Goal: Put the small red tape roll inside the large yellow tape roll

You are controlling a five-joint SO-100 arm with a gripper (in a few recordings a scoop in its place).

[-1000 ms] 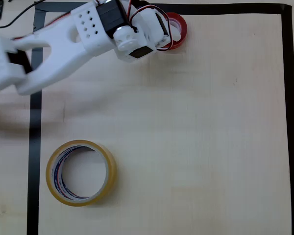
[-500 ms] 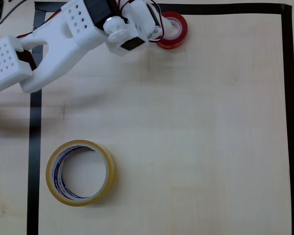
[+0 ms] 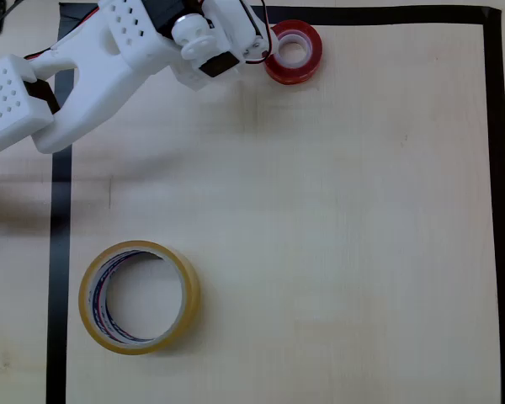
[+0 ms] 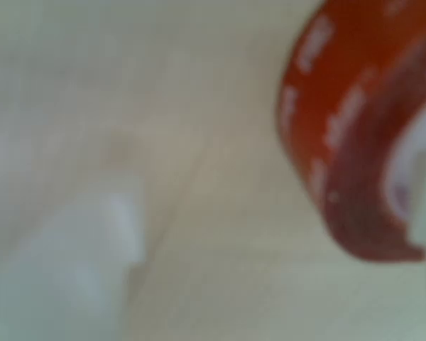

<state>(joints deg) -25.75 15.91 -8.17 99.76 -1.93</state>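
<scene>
Your pincer (image 3: 265, 52) has drawn back; the small red tape roll (image 3: 293, 52) sits free just beside it, pincer state unclear.

A pale wooden table (image 3: 337, 219) bordered by black tape (image 3: 492, 168), evenly lit.

Wrist view, very blurred. The small red tape roll (image 4: 341, 142) fills the right side of the frame, glossy red outer band curving from upper right down to lower right, whitish core showing at the right edge. A pale blurry shape at lower left, probably one of my fingers (image 4: 71, 277). Light wooden table (image 4: 199, 85) behind everything, faint grain line running diagonally.
</scene>
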